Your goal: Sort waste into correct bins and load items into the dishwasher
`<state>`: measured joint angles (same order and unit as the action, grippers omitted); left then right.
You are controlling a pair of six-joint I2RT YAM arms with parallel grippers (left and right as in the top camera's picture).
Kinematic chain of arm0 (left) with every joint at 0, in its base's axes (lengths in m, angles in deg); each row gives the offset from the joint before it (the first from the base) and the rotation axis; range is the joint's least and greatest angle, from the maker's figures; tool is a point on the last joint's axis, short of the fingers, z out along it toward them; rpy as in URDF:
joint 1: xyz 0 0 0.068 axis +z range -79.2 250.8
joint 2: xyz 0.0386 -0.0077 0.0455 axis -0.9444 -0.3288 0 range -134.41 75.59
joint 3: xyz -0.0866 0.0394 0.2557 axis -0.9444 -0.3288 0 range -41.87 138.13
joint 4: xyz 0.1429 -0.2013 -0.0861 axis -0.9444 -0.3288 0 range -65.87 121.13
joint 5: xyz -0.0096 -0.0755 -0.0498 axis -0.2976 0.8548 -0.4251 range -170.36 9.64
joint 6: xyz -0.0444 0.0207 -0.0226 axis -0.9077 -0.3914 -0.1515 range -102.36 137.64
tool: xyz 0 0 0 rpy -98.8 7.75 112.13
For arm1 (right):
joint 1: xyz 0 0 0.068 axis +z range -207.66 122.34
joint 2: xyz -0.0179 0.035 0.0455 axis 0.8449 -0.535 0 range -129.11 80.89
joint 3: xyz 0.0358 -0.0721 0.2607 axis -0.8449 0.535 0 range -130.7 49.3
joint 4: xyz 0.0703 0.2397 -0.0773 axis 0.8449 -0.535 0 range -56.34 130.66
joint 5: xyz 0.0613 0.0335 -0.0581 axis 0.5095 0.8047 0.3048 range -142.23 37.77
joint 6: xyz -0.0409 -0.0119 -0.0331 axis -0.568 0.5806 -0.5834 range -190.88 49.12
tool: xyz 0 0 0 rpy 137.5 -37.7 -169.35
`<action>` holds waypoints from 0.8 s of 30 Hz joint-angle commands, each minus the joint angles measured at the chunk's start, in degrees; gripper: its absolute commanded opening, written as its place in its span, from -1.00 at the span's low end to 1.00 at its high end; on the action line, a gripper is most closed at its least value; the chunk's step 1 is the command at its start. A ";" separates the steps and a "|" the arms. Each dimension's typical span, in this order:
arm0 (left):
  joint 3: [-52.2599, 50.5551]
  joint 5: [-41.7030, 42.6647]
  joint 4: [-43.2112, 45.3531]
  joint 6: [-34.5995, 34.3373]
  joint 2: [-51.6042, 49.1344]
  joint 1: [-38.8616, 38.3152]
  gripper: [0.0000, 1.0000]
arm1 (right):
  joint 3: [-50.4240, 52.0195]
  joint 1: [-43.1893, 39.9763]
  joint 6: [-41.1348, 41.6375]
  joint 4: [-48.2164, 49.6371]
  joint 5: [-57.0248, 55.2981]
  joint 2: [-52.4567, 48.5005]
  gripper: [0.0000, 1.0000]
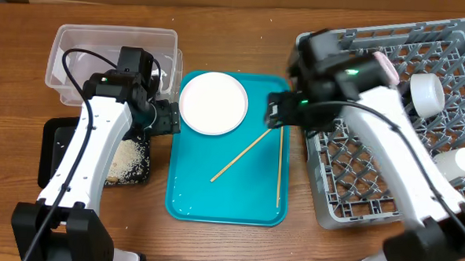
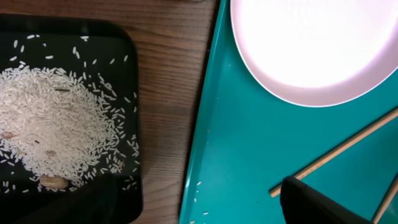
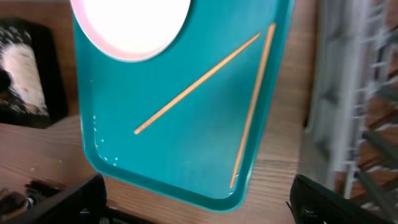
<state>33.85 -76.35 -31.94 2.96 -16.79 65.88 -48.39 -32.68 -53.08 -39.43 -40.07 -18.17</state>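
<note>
A white plate [image 1: 212, 103] lies at the far end of the teal tray [image 1: 213, 204], with two thin wooden chopsticks [image 1: 243, 154] beside it. The black tray [image 1: 53, 138] holds a heap of rice [image 2: 53, 124] and a small brown lump [image 2: 53, 182]. The clear tub [image 1: 114, 43] stands behind it; the napkin is out of sight. My left gripper [image 1: 166, 118] is open and empty, hovering over the gap between the black tray and the teal tray [image 2: 199, 205]. My right gripper [image 1: 277, 109] is open and empty above the teal tray's right side [image 3: 199, 202]. The grey dish rack [image 1: 395, 177] holds white cups [image 1: 425, 93].
A few loose rice grains [image 2: 198, 186] lie on the teal tray's left edge. Another white cup [image 1: 459, 162] sits at the rack's right side. A strip of bare wood separates the teal tray from the rack [image 3: 292, 137].
</note>
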 commanded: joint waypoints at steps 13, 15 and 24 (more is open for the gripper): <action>0.13 0.28 -3.67 -3.17 -0.31 10.47 0.76 | 5.42 4.94 10.40 5.81 -6.10 -15.19 0.91; 0.13 0.31 -4.02 -3.15 -0.31 11.50 0.77 | 8.35 4.96 10.40 7.98 -6.14 -15.19 0.91; 0.13 0.48 -3.85 -3.17 -0.31 12.00 0.85 | 22.64 4.98 10.99 21.29 -7.15 -15.19 0.86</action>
<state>33.85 -76.29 -35.79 0.80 -16.79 77.70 -29.33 -27.61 -42.80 -20.51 -46.32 -33.01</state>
